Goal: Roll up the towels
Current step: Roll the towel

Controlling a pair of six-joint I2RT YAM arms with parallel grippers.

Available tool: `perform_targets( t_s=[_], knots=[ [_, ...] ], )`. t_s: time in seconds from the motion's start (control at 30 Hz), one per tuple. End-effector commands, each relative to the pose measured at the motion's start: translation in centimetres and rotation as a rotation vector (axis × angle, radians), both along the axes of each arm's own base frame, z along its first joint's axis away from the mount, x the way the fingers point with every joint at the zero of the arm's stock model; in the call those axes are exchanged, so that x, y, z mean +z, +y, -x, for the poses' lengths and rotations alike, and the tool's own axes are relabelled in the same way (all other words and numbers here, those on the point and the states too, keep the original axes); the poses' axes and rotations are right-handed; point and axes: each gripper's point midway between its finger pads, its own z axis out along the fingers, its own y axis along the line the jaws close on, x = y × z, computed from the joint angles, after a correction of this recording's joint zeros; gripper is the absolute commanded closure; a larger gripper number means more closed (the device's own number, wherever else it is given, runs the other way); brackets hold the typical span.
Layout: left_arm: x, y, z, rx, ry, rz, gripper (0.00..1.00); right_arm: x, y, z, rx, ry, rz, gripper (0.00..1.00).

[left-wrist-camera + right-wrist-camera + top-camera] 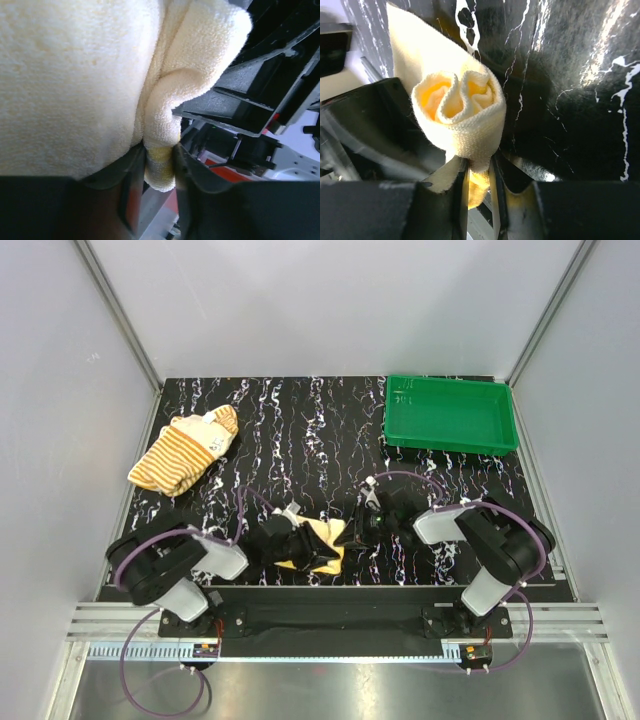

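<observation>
The left fingers (120, 200) are closed on a fold of the yellow towel (326, 536), with the pale cloth squeezed in the narrow gap between them. The rest of the towel bulges above and to the left of them. The right fingers (501, 210) pinch the same towel from the opposite side. They grip the lower edge of a loose roll whose open end, with its curled layers, sits just above their tips. A flat tail of the cloth runs up and away from the roll on the black marbled worktop (300, 440).

From above, the yellow towel lies between the two sets of fingers, which face each other across it. The striped towel (185, 452) lies crumpled well beyond the left fingers, towards the far left corner. A green tray (450, 443) sits well beyond the right fingers, at the far right.
</observation>
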Motion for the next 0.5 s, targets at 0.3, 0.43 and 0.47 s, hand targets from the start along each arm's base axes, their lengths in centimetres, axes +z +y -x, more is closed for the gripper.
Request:
perform_targets(
  t_s=[0.3,0.43,0.47],
  knots=[
    [2.2,6.8,-2.8,-0.030,-0.316,-0.649,0.46,0.2,-3.0,-1.6,-0.039,-0.065,0.296,0.83],
    [5.4,6.1,-2.7,-0.059,-0.501,-0.766,0.46,1.2,-3.4,-1.7,-0.023,-0.062,0.367,0.83],
    [6.0,6.1,-3.2,-0.040,-0.558,-0.805,0.46,1.4,-3.3,-1.6,-0.018,-0.063,0.379,0.83]
  ],
)
